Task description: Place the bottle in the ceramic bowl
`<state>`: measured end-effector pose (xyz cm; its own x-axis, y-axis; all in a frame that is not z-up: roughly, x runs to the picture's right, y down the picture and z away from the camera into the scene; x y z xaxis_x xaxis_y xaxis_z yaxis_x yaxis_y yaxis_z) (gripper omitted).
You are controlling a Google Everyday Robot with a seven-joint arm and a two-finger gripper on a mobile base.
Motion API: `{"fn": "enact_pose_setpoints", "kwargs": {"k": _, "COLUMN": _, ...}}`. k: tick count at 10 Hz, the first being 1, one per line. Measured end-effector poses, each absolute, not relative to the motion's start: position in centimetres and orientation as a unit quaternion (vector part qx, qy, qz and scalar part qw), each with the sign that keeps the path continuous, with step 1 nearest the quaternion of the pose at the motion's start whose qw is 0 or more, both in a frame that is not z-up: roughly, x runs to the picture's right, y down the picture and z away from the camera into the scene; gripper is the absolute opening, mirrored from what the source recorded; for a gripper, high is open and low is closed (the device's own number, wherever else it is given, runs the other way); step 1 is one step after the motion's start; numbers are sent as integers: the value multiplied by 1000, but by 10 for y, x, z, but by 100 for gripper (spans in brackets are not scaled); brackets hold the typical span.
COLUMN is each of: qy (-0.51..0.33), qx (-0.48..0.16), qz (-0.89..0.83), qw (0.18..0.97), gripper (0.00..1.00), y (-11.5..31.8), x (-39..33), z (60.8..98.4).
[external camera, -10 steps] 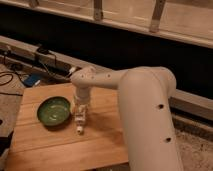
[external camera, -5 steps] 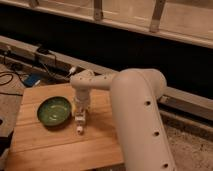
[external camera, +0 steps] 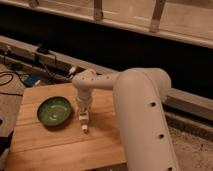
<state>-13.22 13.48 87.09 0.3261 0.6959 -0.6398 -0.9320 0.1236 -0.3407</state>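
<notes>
One gripper [external camera: 83, 117], seemingly clamped on the bottle [external camera: 85, 125] (upright), hovers beside the ceramic bowl [external camera: 54, 110].

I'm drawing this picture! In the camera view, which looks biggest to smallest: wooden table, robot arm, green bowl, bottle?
1. Wooden table and robot arm: look alike; the arm is nearer, so unsure.
2. Green bowl.
3. Bottle, at the gripper just right of the bowl.

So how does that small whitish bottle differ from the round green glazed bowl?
The small whitish bottle is slim and roughly upright; the glossy green ceramic bowl is round, shallow and far wider. The bottle is at the tip of the gripper, beside the bowl; the bowl lies untouched. Both are over the wooden table.
</notes>
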Motion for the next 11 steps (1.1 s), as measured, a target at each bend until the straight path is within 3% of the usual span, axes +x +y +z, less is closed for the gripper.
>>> {"fn": "enact_pose_setpoints", "kwargs": {"k": 4, "qy": 143, "qx": -311, "qz": 574, "qw": 744, "gripper": 0, "y": 75, "x": -118, "z": 840}}
{"fn": "enact_pose_setpoints", "kwargs": {"k": 7, "qy": 111, "qx": -292, "qz": 539, "qw": 782, "gripper": 0, "y": 33, "x": -158, "z": 817}}
{"fn": "enact_pose_setpoints", "kwargs": {"k": 11, "qy": 76, "qx": -315, "qz": 466, "qw": 823, "gripper": 0, "y": 46, "x": -235, "z": 804}}
